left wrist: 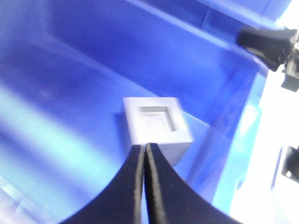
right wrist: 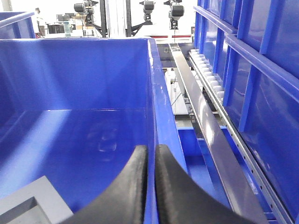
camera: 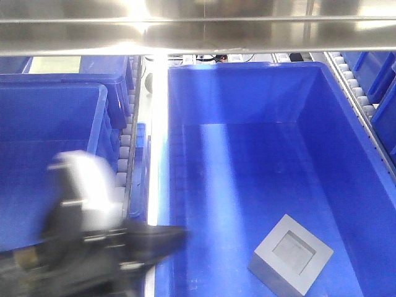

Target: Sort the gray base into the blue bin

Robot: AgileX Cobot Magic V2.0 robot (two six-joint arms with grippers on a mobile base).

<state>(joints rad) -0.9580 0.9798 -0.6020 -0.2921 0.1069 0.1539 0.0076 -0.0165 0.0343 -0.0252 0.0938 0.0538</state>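
Note:
The gray base [camera: 291, 253] lies on the floor of the blue bin [camera: 247, 93], near its front right, with the recessed face up. My left gripper [camera: 176, 238] is blurred at the lower left, over the bin's left rim. In the left wrist view it [left wrist: 144, 147] is shut and empty, above the bin floor [left wrist: 70, 70], with the base [left wrist: 156, 126] just beyond its tips. My right gripper [right wrist: 150, 151] is shut and empty over the bin's right wall [right wrist: 154, 93]. The base's corner [right wrist: 28, 205] shows at its lower left.
A second blue bin [camera: 49, 124] stands to the left, beyond a roller rail [camera: 127, 148]. A steel bar [camera: 198, 31] crosses overhead. Another roller rail [camera: 359, 93] and blue bins [camera: 377, 80] are on the right. A black pointed part [left wrist: 266, 39] shows over the far rim.

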